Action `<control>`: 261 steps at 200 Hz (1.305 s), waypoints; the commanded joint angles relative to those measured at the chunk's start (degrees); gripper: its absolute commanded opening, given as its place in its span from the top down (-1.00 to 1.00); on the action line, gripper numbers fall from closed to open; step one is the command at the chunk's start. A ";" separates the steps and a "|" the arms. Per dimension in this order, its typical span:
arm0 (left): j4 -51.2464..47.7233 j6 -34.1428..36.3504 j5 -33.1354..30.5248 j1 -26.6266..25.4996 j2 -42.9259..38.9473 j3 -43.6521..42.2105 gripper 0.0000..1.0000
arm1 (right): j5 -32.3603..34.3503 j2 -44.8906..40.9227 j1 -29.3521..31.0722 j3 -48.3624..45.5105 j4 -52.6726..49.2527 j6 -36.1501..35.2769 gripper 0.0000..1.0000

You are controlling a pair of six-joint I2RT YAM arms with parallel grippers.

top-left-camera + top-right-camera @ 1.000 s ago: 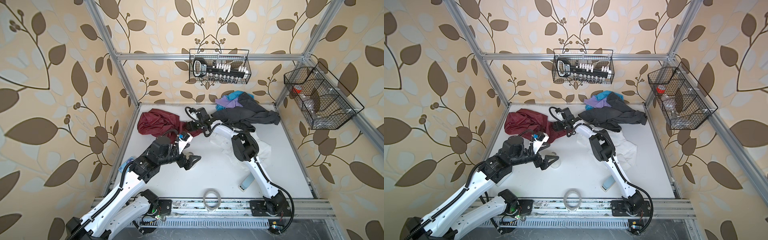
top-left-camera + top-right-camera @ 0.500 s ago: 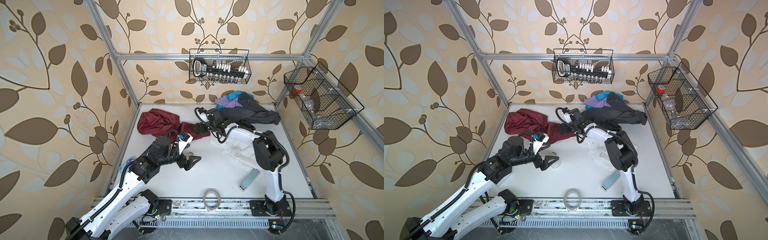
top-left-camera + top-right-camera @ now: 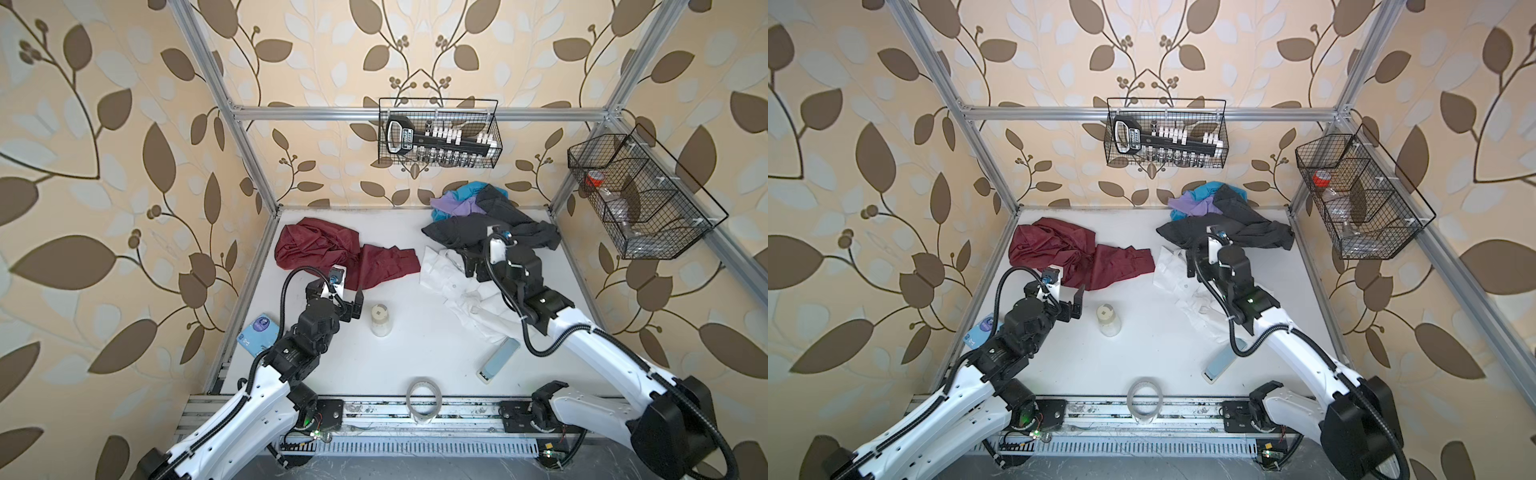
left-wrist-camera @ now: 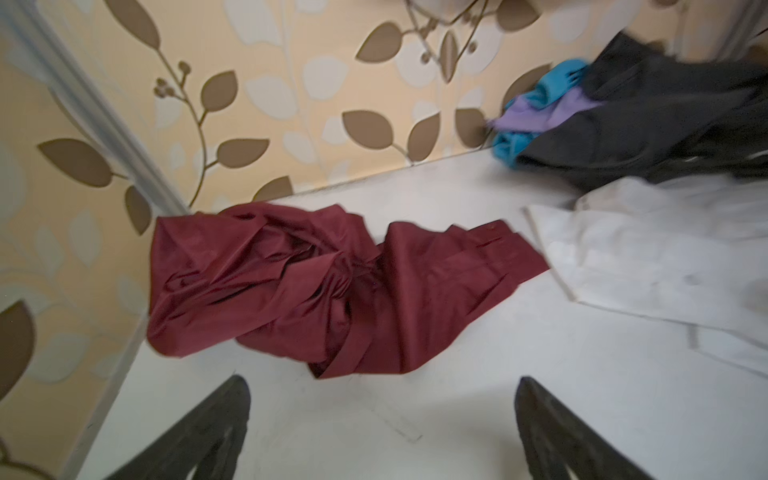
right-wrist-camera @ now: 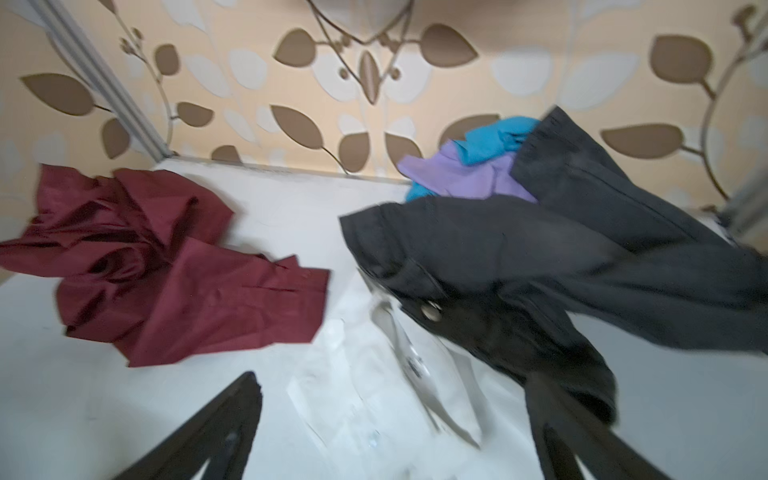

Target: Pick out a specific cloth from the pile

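Right hand (image 5: 392, 380): jaws wide apart, empty

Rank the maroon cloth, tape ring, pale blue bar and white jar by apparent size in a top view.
1. maroon cloth, by far the largest.
2. tape ring and pale blue bar: too alike to rank.
3. white jar, smallest.

left arm (image 3: 266, 386) comes in from front-left, elbow bent, wrist roughly level. left gripper (image 3: 335, 296) points toward back, jaws spread wide; left wrist view shows 2 dark fingers (image 4: 195, 432) far apart. right arm (image 3: 590, 345) stretched from front-right toward back, wrist tipped down. right gripper (image 3: 476, 268) jaws wide too, both fingers (image 5: 216, 432) well apart in right wrist view.
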 commanded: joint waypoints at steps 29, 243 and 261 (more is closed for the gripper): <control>23.97 -1.71 -5.76 10.77 13.56 -6.74 -0.98 | 12.61 -5.45 -7.71 -17.20 21.22 -3.60 -0.99; 38.50 -8.38 15.03 28.43 47.25 1.49 -0.98 | 2.87 24.94 -20.77 -26.72 62.67 -3.48 -0.99; 38.49 -8.39 15.02 28.43 47.18 1.46 -0.98 | 2.85 24.94 -20.77 -26.76 62.68 -3.48 -0.99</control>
